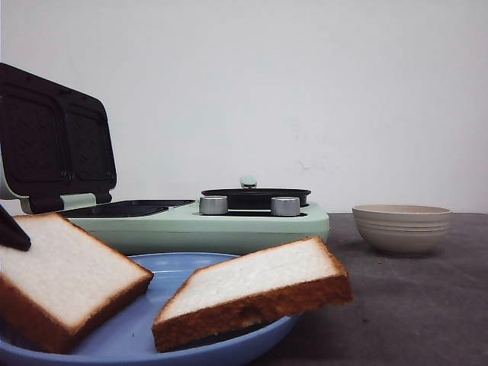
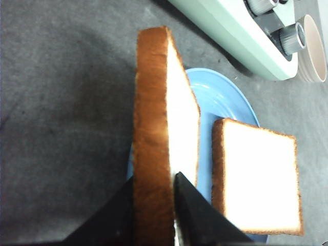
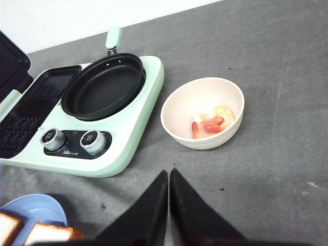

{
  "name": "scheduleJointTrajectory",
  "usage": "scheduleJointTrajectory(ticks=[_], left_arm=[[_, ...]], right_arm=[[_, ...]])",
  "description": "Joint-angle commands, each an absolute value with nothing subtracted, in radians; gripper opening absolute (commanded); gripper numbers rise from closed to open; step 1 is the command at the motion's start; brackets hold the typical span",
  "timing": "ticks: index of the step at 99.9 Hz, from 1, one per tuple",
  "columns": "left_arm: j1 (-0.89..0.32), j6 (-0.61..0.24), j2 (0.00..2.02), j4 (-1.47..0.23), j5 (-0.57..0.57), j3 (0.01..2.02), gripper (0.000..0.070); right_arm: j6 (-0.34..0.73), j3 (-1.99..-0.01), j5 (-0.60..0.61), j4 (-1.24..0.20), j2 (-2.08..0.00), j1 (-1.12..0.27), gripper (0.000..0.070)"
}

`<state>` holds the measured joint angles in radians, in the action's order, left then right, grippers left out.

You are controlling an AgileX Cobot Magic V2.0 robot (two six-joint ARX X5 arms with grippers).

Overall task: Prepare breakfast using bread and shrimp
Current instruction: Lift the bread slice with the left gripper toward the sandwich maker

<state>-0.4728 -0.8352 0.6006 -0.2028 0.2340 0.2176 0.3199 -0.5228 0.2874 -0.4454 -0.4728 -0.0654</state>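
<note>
Your left tool (image 2: 154, 205) is clamped on one bread slice (image 2: 164, 128)
White crumb, golden crust; other slice (image 1: 255, 293) lies on the blue plate (image 2: 220, 97); right tool (image 3: 169, 197) is closed, empty

shrimp (image 3: 211, 124) in bowl (image 3: 177, 115)

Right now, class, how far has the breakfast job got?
Done: the sandwich maker's lid stands open. In hand: the left hand grips one bread slice by its edge, raised over the blue plate. Left: the second slice lies on the plate, the shrimp sit in the bowl, and the right hand is shut, empty.
</note>
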Motion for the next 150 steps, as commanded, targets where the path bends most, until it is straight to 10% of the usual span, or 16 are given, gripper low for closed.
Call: scheduleJointTrajectory(ticks=[1, 97, 150], left_arm=[[-0.478, -0.82, 0.593, -0.181, 0.228, 0.237, 0.0004], [-0.462, -0.668, 0.687, -0.126, 0.146, 0.582, 0.0004], [-0.359, -0.162, 1.097, -0.134, 0.015, 0.912, 0.0004]], right_arm=[[0.329, -0.539, 0.289, -0.44, -0.475, -0.069, 0.0], [0.326, -0.539, 0.315, -0.445, -0.475, -0.069, 0.0], [0.296, -0.539, 0.315, -0.476, -0.475, -0.069, 0.0]])
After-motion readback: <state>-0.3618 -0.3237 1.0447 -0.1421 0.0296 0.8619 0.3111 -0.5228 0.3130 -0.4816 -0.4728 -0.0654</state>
